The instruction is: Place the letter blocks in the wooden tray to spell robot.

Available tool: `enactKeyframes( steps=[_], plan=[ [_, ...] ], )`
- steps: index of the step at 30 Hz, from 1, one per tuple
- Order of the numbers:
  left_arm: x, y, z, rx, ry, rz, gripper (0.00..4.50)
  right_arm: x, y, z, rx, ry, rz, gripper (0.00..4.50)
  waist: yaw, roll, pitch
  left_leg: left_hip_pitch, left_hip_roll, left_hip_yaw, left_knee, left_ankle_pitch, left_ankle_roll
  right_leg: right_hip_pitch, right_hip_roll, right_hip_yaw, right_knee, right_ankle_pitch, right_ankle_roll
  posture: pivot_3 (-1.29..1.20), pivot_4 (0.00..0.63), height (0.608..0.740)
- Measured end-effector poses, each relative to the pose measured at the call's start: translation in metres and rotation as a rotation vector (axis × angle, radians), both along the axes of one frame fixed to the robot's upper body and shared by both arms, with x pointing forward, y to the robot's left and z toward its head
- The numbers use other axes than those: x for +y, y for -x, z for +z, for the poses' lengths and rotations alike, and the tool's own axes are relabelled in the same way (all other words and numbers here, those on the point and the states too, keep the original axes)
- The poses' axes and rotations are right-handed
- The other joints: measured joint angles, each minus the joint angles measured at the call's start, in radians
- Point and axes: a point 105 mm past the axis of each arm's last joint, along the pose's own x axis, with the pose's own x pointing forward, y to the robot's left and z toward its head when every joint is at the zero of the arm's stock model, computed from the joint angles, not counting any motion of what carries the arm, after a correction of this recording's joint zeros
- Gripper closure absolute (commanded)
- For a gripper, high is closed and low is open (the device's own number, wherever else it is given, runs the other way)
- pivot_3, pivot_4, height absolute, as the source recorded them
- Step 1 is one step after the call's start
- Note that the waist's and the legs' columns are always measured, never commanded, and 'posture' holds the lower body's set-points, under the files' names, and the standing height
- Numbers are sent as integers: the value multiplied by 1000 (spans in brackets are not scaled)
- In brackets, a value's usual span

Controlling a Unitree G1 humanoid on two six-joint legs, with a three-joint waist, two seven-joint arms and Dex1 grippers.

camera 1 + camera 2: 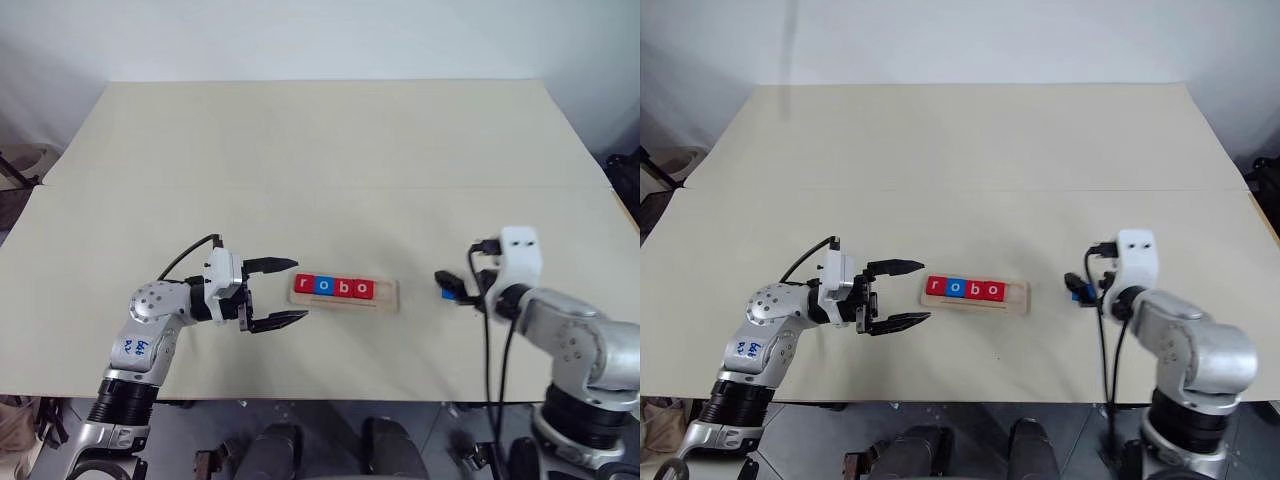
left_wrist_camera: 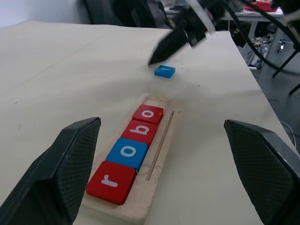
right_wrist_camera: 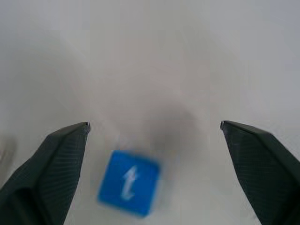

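The small blue rounded-square tile with the white letter t (image 3: 129,182) lies flat on the bare tabletop between my right gripper (image 3: 154,129)'s two black fingers, which stand spread wide with clear gaps on both sides and touch nothing. From my head I see that tile (image 1: 449,295) partly hidden under the fingers, between my right hand and the long pale wooden tray with the raised rim (image 1: 389,296).

The tray lies near the front edge of the broad beige table (image 1: 330,140), roughly midway between my two hands. Four tiles sit in it in a row, touching: a red r (image 2: 110,182), a blue o (image 2: 127,153), a red b (image 2: 140,131) and a red o (image 2: 148,114). The end compartment nearest the blue t tile shows bare wood.

My left gripper (image 1: 292,291) points level toward the tray's r end, its black fingers spread apart and empty, stopping just short of the tray's rim.

Behind the tray the table runs open to its far edge. Between the t tile and the tray lies a short bare strip of table.
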Motion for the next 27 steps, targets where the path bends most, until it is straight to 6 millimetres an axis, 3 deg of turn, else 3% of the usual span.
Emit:
enactKeyframes(
  steps=[4,8,13,16,20,27],
  plan=[
    [1,0,-1,1,-2,2,0,-9,10,1,-48,43,258,14,1,0,0,0,1,1,-2,0,0,1,0,-1,0,0,0,0,150,740],
    [1,0,0,-1,-1,4,0,-2,31,-5,-139,86,567,14,0,-1,0,1,1,2,-1,0,0,3,1,-1,-1,1,2,0,150,740],
    [2,0,0,-8,-2,6,0,-37,45,-28,-148,153,741,14,0,-1,0,2,1,3,2,0,0,3,0,0,-3,1,2,0,150,740],
    [3,0,1,-10,-3,9,0,-52,41,-29,-161,185,767,14,-4,-1,0,2,1,4,1,0,0,3,1,0,-3,1,2,0,150,740],
    [7,0,1,-13,-9,24,0,-55,32,-27,-164,239,833,14,-2,-1,0,2,2,4,2,0,0,3,0,0,-4,1,2,0,150,740],
    [12,1,4,-29,-14,36,0,-32,11,-22,-133,252,952,14,0,-1,0,2,1,3,2,0,0,3,0,0,-4,1,2,0,150,740]
  ],
)
